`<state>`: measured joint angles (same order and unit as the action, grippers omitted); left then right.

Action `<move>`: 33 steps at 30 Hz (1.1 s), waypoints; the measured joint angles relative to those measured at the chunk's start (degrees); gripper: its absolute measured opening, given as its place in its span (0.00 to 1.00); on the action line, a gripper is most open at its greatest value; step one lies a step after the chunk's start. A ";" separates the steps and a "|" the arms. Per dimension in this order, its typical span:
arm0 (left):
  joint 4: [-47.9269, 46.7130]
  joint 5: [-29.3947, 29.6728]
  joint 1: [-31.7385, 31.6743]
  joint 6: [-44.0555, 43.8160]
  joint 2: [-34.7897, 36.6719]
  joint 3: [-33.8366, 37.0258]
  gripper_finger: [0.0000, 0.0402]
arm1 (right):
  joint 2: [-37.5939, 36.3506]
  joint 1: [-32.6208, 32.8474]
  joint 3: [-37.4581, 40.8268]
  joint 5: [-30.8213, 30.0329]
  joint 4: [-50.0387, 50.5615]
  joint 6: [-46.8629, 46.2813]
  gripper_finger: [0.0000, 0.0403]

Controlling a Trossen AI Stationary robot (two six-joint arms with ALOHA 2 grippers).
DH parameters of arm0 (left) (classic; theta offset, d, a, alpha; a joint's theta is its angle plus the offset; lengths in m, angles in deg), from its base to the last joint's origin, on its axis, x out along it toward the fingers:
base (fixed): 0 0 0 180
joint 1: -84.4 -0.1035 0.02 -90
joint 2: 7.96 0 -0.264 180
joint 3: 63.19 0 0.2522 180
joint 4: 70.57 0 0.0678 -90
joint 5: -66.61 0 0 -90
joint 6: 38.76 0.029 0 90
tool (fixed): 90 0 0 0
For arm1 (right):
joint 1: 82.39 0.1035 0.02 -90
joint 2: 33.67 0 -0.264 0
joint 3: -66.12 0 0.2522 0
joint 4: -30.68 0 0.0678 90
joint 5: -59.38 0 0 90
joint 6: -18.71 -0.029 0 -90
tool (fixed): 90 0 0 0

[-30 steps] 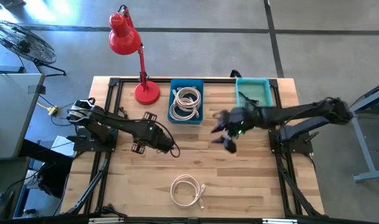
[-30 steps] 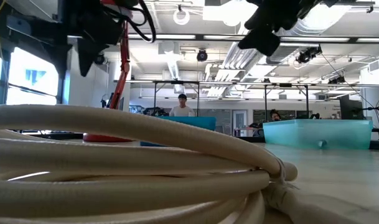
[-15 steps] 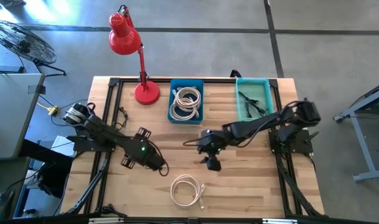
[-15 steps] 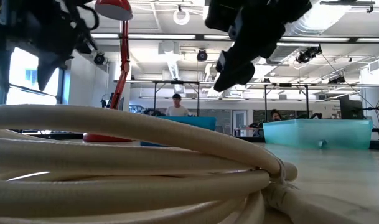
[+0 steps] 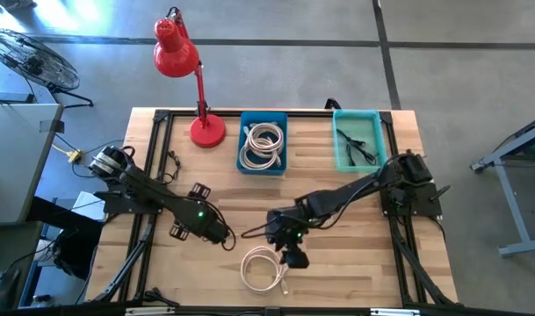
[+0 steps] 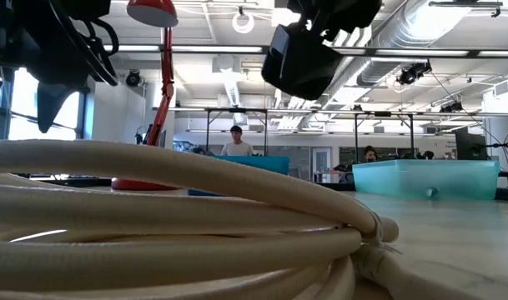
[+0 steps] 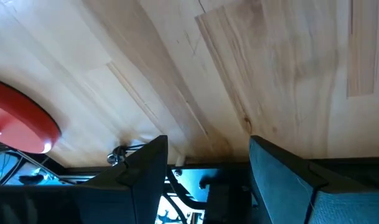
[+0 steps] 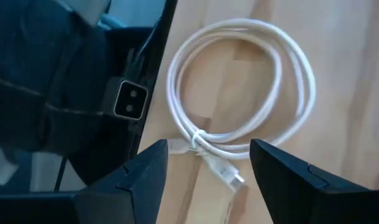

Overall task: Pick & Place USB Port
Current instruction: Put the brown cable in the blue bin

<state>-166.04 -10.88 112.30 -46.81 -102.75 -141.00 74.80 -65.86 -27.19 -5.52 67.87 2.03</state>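
The table (image 5: pixel 355 272) is made of light wood planks with a black frame around its edge. A red lamp (image 5: pixel 206 130) stands at the back, and beside it sits a blue bin (image 5: pixel 243 140) with white cables coiled inside, then a teal bin (image 5: pixel 341 151) holding dark cables. Near the front edge lies a coiled white cable (image 5: pixel 263 268), flat on the wood.

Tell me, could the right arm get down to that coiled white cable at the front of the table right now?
Probably yes. The right gripper hangs just beside the coiled white cable, fingers open, and nothing lies between them. The left gripper waits off to the side.
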 joint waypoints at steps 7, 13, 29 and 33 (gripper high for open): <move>1.31 -0.07 0.00 -0.02 0.00 0.00 0.55 | 8.07 0.30 -7.08 2.34 3.97 0.70 0.55; -0.90 -2.40 0.71 -0.25 0.00 0.00 0.55 | 14.74 -1.14 -14.79 -1.92 9.55 4.76 0.55; -7.86 0.77 14.81 -12.98 0.20 0.00 0.55 | 23.42 -2.33 -21.14 -4.86 15.39 4.27 0.55; -7.81 1.36 16.88 -14.80 0.20 0.00 0.55 | 23.63 -2.55 -21.13 -6.06 15.80 3.70 0.55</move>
<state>-173.84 -9.52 129.17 -61.61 -102.55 -141.00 98.43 -68.41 -48.33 -11.59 83.67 5.73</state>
